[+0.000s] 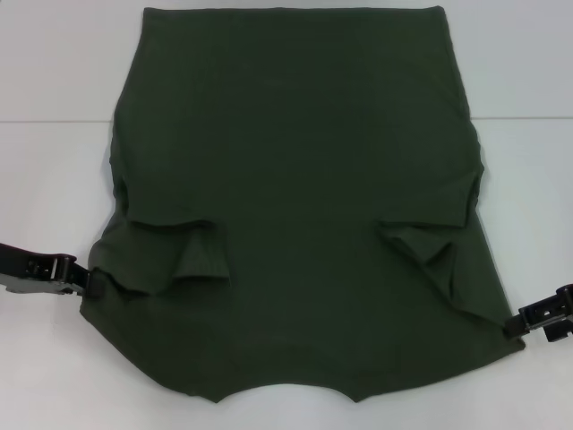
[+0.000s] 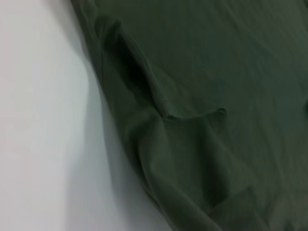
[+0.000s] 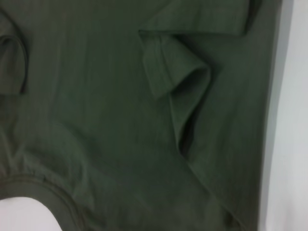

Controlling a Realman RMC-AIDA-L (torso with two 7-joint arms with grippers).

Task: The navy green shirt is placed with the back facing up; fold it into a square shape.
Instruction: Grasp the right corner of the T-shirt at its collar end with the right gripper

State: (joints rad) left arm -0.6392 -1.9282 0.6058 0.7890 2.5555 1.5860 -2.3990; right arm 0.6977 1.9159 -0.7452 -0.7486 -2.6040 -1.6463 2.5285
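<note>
I am gripping the navy green shirt (image 1: 295, 179) at its near left corner with my left hand (image 1: 85, 276), my right hand (image 1: 512, 324) still open by the near right corner; the loosely tucked sleeves may be slipping out when lifted.

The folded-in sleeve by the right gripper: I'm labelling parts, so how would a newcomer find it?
The navy green shirt covers most of the white table. Its sleeve lies folded inward near the right gripper, at the shirt's edge. Unlike the left gripper's side sleeve, it forms a narrower, more crumpled flap.
</note>
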